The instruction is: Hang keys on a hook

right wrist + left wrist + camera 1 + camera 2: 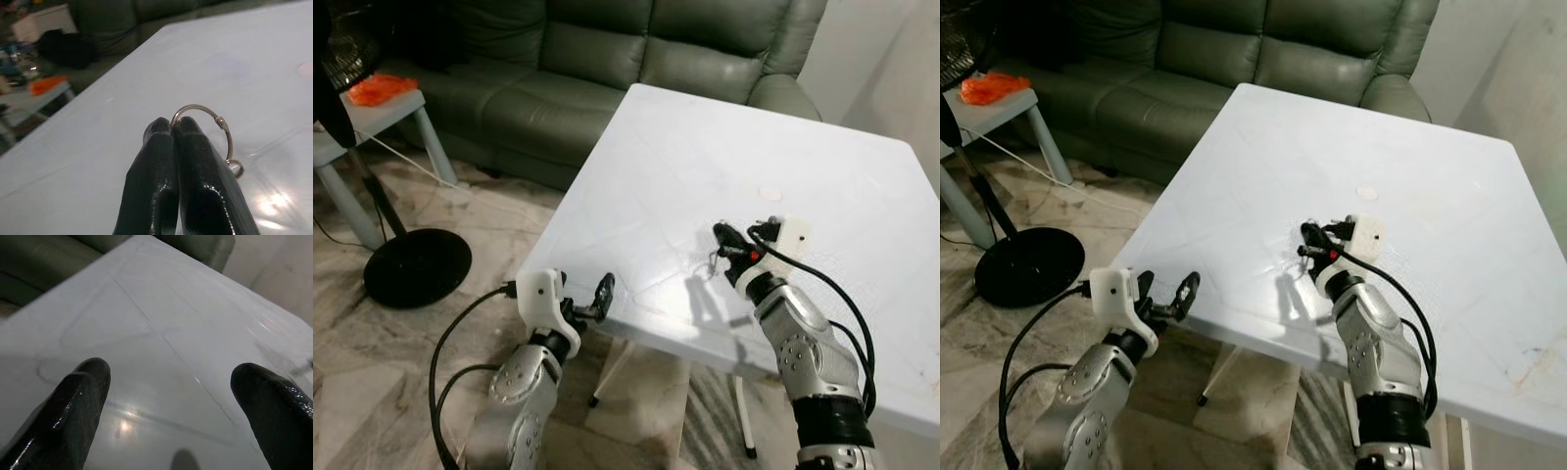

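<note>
The key ring (203,122), a thin round loop of bright metal, is pinched between the closed black fingers of the right gripper (729,247) just above the smooth white table (685,157). Judged step: pickup complete. No hook is visible; the next move calls for locating one. The left gripper (597,297) hangs open at the table edge.

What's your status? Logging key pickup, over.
Right gripper shut on key ring, over white table. Left gripper open, idle at table's near edge. No hook sighted; path clear.
</note>
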{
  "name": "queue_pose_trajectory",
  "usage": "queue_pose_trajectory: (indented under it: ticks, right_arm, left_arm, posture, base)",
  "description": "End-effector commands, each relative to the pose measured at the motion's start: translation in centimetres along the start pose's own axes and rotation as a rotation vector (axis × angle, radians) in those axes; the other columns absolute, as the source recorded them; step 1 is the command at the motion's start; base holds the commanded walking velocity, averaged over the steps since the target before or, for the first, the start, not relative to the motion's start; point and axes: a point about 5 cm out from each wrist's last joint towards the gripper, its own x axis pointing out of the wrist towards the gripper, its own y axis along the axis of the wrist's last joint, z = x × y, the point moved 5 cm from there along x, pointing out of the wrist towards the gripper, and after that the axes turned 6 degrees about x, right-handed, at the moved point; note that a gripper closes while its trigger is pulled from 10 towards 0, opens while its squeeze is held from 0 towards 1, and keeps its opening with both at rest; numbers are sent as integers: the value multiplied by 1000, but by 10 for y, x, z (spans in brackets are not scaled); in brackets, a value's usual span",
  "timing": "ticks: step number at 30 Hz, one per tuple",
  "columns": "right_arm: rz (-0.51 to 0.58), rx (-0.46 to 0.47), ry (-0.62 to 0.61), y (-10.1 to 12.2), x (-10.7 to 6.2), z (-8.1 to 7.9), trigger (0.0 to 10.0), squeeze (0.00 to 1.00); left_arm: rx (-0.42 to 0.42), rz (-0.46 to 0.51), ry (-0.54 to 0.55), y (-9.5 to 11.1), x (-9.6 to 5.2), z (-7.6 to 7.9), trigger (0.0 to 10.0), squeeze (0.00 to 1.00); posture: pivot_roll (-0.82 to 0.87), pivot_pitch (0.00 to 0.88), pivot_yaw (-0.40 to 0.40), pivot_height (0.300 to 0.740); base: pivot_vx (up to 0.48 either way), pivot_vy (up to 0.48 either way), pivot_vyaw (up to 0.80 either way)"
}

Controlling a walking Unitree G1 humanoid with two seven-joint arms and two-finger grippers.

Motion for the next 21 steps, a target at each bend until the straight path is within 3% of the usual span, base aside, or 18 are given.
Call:
queue_pose_trajectory:
  ticks: [1,6,21]
  right_arm:
    - [87,-48,-51,17,-3,5,10000,0]
    - [199,-149,-77,34,-10,0,10000,0]
    - [248,-174,-73,34,-28,-6,10000,0]
  left_arm:
    - [-39,0,8,-1,4,1,10000,0]
    - [-14,15,8,7,15,-4,10000,0]
    - [13,86,-3,33,38,-10,10000,0]
  posture:
    - [60,92,-102,740]
    - [44,61,-89,740]
    - [38,8,-75,740]
  base:
    - [0,0,0]
    - [0,0,0]
    - [0,0,0]
